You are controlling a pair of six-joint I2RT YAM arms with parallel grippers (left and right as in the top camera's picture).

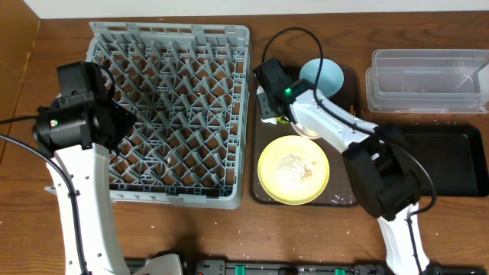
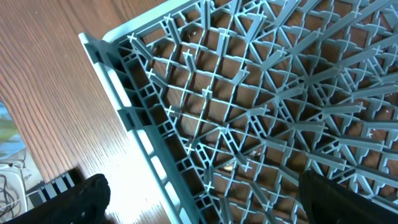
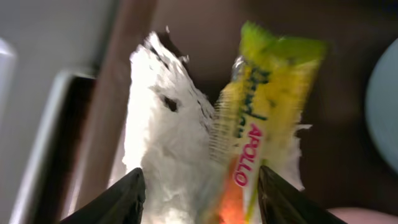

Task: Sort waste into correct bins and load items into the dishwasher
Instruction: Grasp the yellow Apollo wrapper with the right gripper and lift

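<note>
- Left claw [image 2: 205, 194]: fingers spread wide, holding nothing, hanging over the left edge of the grey rack [image 1: 176, 114]; rack has nothing in it.
- Rack sits on the left of the wooden worktop [image 1: 199, 237].
- Right claw [image 3: 199, 186]: reached to the back left corner of the brown tray [image 1: 350, 84], just right of the rack.
- Wrapper [image 3: 177, 134]: crumpled white part plus yellow-green strip, standing right between the right claw's fingers [image 3: 118, 202], touching both. Fingers partway in; can't tell if it is truly clamped, view is blurred.
- Yellow plate [image 1: 267, 183]: on the brown tray's front, pale crumbs [image 1: 294, 164] on it, well apart from the claw.
- Blue bowl [image 1: 325, 75]: back of the tray, near the claw's right.
- Clear tub [image 1: 428, 80] far right, black tray [image 1: 451, 156] in front of it.
</note>
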